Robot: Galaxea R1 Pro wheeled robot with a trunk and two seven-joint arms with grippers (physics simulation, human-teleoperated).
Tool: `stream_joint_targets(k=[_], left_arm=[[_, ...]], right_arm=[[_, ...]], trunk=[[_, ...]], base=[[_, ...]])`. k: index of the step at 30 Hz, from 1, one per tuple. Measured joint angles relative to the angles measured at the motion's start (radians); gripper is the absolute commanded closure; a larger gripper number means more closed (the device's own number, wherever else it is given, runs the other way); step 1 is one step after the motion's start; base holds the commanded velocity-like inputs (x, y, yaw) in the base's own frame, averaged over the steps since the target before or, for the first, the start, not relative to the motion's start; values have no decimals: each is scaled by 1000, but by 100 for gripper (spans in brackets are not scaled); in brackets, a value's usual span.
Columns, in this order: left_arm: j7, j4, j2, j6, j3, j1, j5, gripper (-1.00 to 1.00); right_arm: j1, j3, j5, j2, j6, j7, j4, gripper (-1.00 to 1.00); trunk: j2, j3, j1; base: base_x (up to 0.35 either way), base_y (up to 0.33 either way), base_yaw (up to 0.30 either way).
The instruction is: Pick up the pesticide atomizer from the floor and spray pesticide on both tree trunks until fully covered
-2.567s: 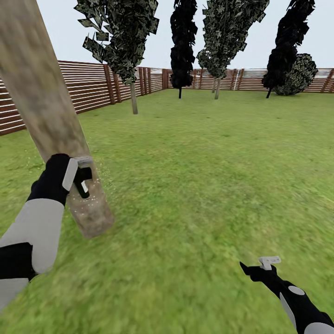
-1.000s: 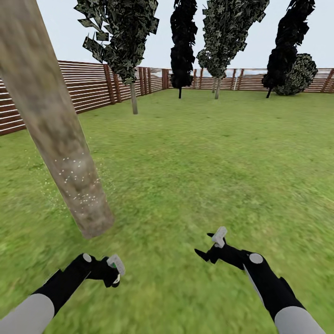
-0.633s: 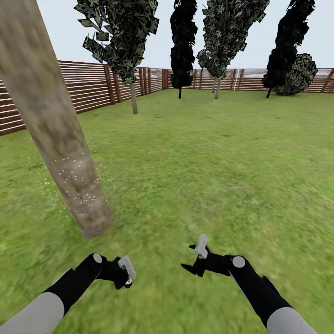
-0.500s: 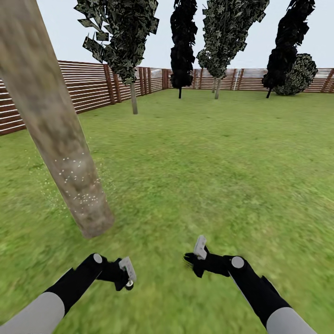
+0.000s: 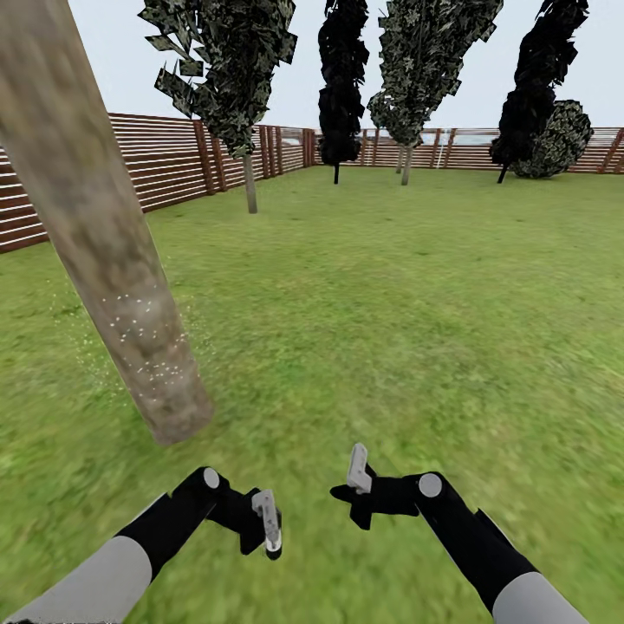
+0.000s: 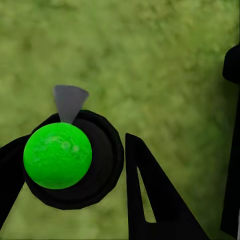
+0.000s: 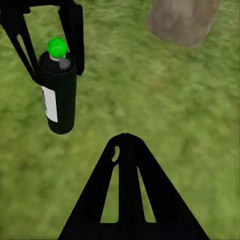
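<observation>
A thick mottled grey-tan tree trunk (image 5: 130, 321) rises out of the grass at the left, with pale specks on its lower part; its base (image 7: 182, 20) also appears in the right wrist view. My left gripper (image 5: 256, 533) hangs low in front of me, shut on the pesticide atomizer (image 5: 269, 523). The atomizer (image 7: 59, 95) is a slim dark bottle with a pale label and a green top (image 6: 57, 155), held upright between the black fingers (image 7: 74, 35). My right gripper (image 5: 355, 494) hovers just to its right, shut and empty, a short gap away.
Green lawn (image 5: 416, 303) stretches ahead to a brown slatted fence (image 5: 173, 165). Several thinner trees (image 5: 250, 186) with dark foliage stand along the far side. The thick trunk stands close on my left front.
The left arm has come down from the trunk to low in front of me with the atomizer. Both grippers have moved inward towards each other. The camera has stayed still.
</observation>
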Motion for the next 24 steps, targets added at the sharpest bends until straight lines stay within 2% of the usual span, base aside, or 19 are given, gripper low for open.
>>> stream_joint_targets(k=[4,11,12,14,17,24], left_arm=[[-49,-6,-21,-4,0,-24,-2,100],[-79,-8,-37,-7,1,-41,3,100],[-89,-8,-43,-31,2,-42,4,100],[-93,2,-54,-57,2,-56,4,100],[-94,6,-63,-59,1,-64,0,100],[-94,6,-65,-55,0,-66,-3,100]], right_arm=[[0,0,0,16,-1,1,-1,100],[0,0,1,17,-1,2,0,100],[0,0,1,17,-1,2,0,100],[0,0,1,17,-1,2,0,100],[0,1,1,21,-1,2,-3,100],[0,2,1,32,2,2,-43,100]], trunk=[[0,0,0],[0,0,0],[0,0,0],[0,0,0],[0,0,0],[0,0,0]], base=[[0,0,0],[0,0,0],[0,0,0],[0,0,0],[0,0,0],[0,0,0]])
